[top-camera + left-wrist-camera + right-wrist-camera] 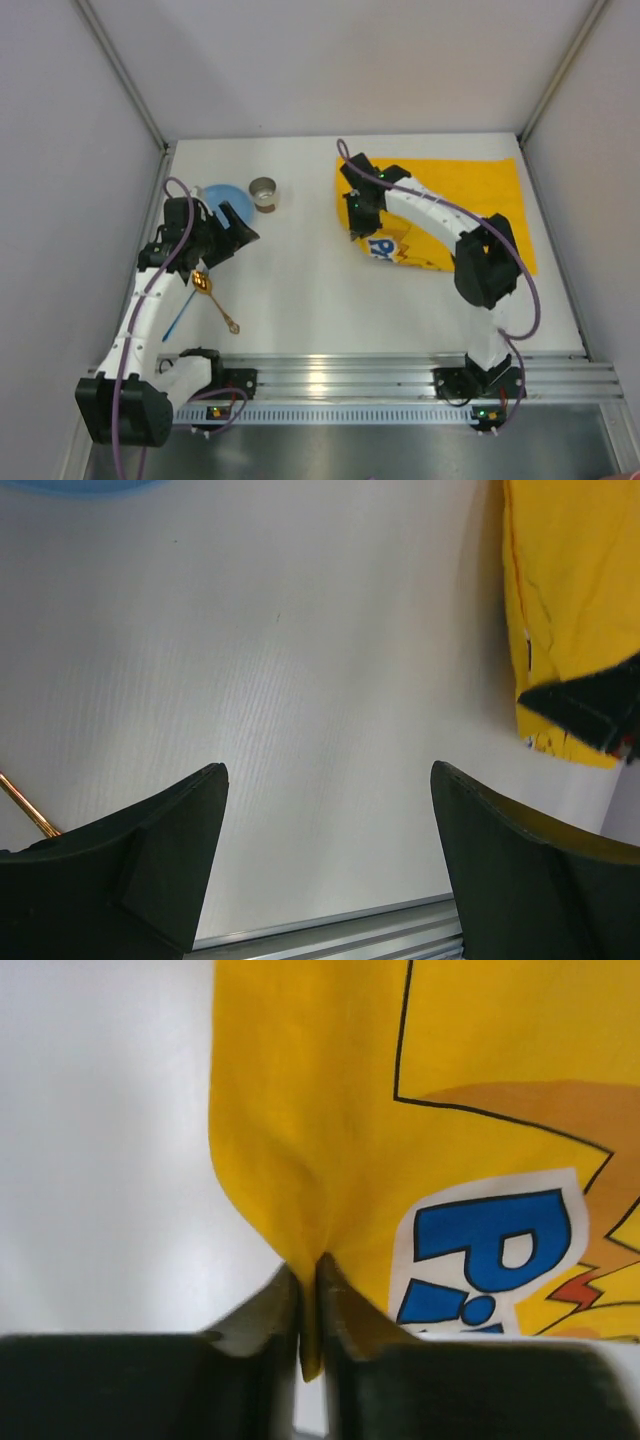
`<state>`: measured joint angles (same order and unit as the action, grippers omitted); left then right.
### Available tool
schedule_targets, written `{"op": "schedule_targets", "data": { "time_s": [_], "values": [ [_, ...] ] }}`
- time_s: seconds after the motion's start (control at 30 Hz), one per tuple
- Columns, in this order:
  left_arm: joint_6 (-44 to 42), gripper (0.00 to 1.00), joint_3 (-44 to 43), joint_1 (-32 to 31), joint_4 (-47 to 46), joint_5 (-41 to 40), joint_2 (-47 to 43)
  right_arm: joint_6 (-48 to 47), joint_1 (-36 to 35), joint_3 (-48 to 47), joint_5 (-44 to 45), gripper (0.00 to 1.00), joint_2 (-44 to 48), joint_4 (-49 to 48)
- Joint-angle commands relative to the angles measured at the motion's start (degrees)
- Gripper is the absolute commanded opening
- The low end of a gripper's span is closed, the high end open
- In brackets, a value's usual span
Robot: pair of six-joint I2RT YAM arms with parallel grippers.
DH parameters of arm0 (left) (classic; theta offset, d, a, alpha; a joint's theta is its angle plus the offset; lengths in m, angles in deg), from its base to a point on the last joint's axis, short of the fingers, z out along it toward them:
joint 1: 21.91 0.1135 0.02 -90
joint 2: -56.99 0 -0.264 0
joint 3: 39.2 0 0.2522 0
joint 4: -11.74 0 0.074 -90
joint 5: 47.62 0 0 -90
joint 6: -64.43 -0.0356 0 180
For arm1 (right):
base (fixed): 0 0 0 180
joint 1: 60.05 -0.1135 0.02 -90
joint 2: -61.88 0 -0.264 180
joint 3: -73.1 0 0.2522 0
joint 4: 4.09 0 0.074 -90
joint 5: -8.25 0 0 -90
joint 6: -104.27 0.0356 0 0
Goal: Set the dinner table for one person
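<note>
Top view: the dinner table (300, 300) is the white top filling the bench. The yellow mat (470, 190) lies in the far-right quarter, long axis left-to-right, a bit skewed. R gripper (357, 232) sits at the mat's near-left corner, so the cloth runs away from it twd the far-right corner. The R arm is on the mat; the L arm is well apart from it. L gripper (235, 235) hangs nr the left edge, just beside a blue plate (215, 195) and a small cup (263, 193) at far-left. A gold spoon (215, 298) and a thin blue stick (180, 318) lie twd the near-left corner. Bare white spans the centre, btwn the mat and these items, down to the near rail (400, 375).

L wrist view: fingers set wide, nothing btwn them, only bare table below. Mat edge shows at the right, spoon handle at the left.

R wrist view: jaws closed tight on a bunched fold of the mat corner, which looks lifted a little; printed blue lettering lies just beyond. White table is to the left.

Judgement: the next move likely drags the mat left/near into the bare centre. Cloth is limp, may fold or slip. The cup is the nearest thing to catch.
</note>
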<state>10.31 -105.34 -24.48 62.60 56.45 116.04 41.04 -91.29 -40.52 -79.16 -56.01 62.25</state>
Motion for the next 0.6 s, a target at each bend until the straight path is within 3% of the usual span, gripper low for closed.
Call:
{"op": "schedule_targets", "data": {
  "time_s": [0.0,0.03,0.07,0.17,0.4,0.53,0.57],
  "values": [
    [-0.2,0.87,-3.1,-0.2,-1.2,-0.4,-0.8,7.9,-10.0,5.3,-9.8,0.2,14.6,-4.7],
    [-0.2,0.87,-3.4,-0.2,-1.1,-0.6,-1.3,8.9,-12.6,7.7,-12.8,0.93,15.7,-5.4],
    [-0.3,0.87,-3.6,-0.2,-1.1,-0.7,-1.7,9.4,-13.7,8.5,-13.7,0.99,17.7,-5.6],
    [0.2,0.87,-4.4,-0.2,-0.5,-0.1,-2.4,9.8,-15.9,13.7,-11.3,1.0,23.5,-3.7],
    [1.4,0.87,-2.2,-2.7,-0.7,1.1,-4.8,7.7,-13.1,26.5,-3.0,1.0,38.0,-1.0],
    [1.2,0.86,-2.0,-11.3,-0.5,-3.1,-3.9,5.3,-8.0,33.7,1.3,1.0,41.6,-2.6],
    [1.6,0.86,-1.9,-16.2,-0.5,-4.2,-3.2,4.3,-6.6,34.7,1.3,1.0,41.4,-3.2]
  ]
}}
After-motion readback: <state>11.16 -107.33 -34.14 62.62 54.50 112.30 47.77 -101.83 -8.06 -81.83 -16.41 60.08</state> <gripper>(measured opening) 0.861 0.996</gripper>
